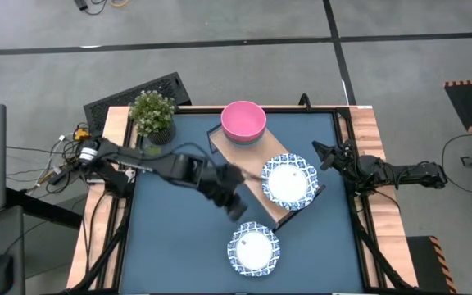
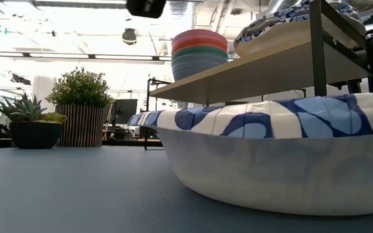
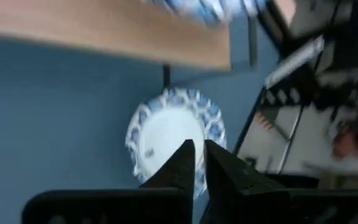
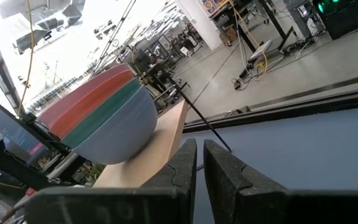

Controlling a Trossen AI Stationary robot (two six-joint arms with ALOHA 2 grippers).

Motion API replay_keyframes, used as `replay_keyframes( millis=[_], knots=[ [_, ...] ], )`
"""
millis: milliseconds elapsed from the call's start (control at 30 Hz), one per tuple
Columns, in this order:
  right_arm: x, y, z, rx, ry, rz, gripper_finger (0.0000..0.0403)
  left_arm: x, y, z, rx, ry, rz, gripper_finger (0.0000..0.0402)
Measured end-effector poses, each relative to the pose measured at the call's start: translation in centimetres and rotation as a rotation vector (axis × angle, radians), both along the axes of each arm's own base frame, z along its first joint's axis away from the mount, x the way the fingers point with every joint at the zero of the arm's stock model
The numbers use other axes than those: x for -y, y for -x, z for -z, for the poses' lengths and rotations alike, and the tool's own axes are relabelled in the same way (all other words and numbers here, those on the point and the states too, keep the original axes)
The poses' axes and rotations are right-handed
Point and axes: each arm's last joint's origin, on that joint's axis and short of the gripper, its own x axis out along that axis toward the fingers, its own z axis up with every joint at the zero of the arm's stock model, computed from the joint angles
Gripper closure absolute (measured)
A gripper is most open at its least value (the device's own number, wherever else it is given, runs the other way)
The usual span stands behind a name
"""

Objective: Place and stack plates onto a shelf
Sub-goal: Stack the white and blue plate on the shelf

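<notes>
One blue-rimmed white plate (image 1: 253, 248) lies flat on the blue table near its front edge; it also shows in the left wrist view (image 3: 169, 134) and fills the low view (image 2: 277, 162). A stack of like plates (image 1: 289, 180) rests on the near end of the wooden shelf (image 1: 252, 164). My left gripper (image 1: 236, 209) hovers over the table beside the shelf, above and just behind the lone plate; its fingers (image 3: 199, 155) are shut and empty. My right gripper (image 1: 319, 156) waits at the table's right edge, slightly open and empty (image 4: 199, 155).
A stack of coloured bowls, pink on top (image 1: 243, 120), stands on the shelf's far end. Two potted plants (image 1: 152, 115) stand at the table's far left corner. The table's front left part (image 1: 170, 238) is bare blue surface.
</notes>
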Motion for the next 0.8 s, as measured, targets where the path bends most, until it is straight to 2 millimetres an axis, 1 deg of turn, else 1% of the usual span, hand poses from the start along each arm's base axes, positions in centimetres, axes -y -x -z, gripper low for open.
replay_keyframes(
  millis=[67, 133, 233, 300, 400, 567, 733, 800],
  knots=[
    [0.0, 0.0, 0.0, 0.0, 0.0, 0.0, 0.0345, 1.4, 0.5, 0.4, -0.029, -0.042, 0.061, 0.0365],
    [0.0, 0.0, 0.0, -0.004, 0.004, 0.0, 0.0345, 2.5, 1.1, 0.7, -0.071, -0.088, 0.075, 0.0343],
    [0.0, 0.0, 0.0, -0.015, 0.015, 0.0, 0.0345, 3.4, 1.8, 1.1, -0.121, -0.143, 0.067, 0.0306],
    [0.0, 0.0, 0.0, -0.016, 0.016, 0.001, 0.0345, 3.9, 2.2, 1.4, -0.158, -0.143, 0.048, 0.0281],
    [0.0, 0.0, 0.0, -0.017, 0.017, 0.002, 0.0345, 4.8, 1.7, 2.6, -0.197, -0.133, 0.023, 0.0245],
    [0.0, 0.0, 0.0, -0.018, 0.017, 0.002, 0.0345, 6.2, 0.3, 5.9, -0.282, -0.137, 0.01, 0.0196],
    [0.0, 0.0, 0.0, -0.019, 0.017, 0.0, 0.0345, 6.8, -1.1, 8.7, -0.343, -0.126, -0.015, 0.0165],
    [0.0, 0.0, 0.0, -0.018, 0.017, -0.006, 0.0345, 7.0, -1.7, 9.5, -0.332, -0.117, -0.023, 0.0159]
  ],
)
